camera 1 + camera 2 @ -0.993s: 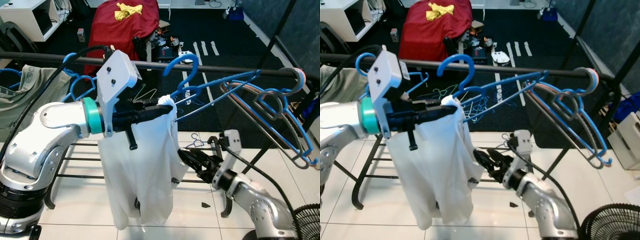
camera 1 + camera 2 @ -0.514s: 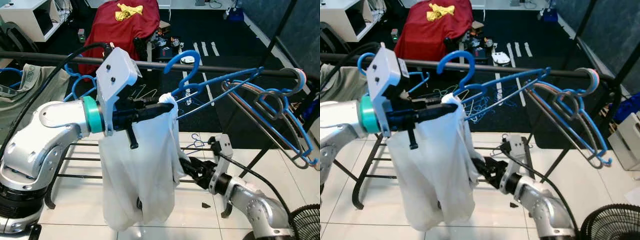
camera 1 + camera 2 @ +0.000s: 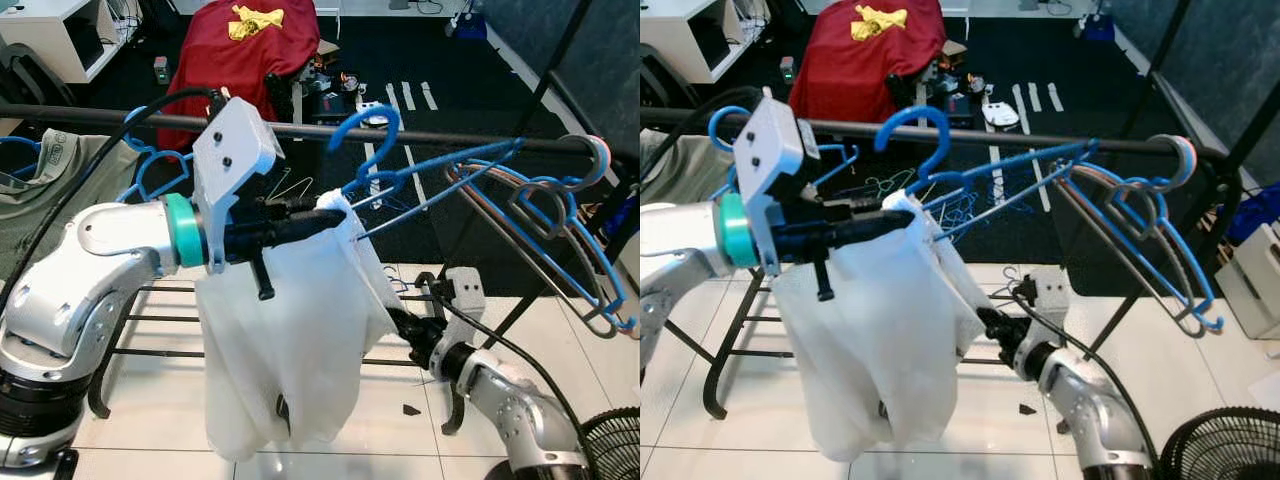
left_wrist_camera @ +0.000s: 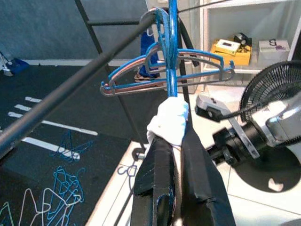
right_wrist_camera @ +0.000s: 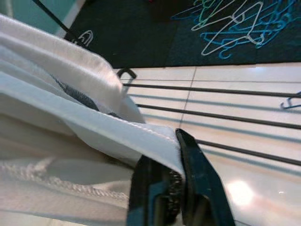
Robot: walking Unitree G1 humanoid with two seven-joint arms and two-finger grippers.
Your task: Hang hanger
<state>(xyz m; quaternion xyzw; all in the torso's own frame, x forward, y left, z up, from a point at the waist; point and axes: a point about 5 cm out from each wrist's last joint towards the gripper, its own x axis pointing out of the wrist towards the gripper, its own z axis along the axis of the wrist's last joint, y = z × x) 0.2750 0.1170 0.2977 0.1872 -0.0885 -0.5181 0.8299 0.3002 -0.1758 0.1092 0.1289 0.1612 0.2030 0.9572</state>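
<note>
between right hand fingers — white garment hem

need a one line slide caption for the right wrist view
Right gripper pinching the hem of the white garment, above a tiled floor with loose hangers on dark carpet.

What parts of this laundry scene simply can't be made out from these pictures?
- Whether the blue hanger hook touches the black rail: the head views leave it unclear.
- The hanger's shoulder inside the white garment: cloth covers it.
- The right gripper fingers' tips in the head views: the garment's edge hides them.
- The left gripper grip point: white cloth bunches over it.
- The fan: cut off by the picture's corner.
</note>
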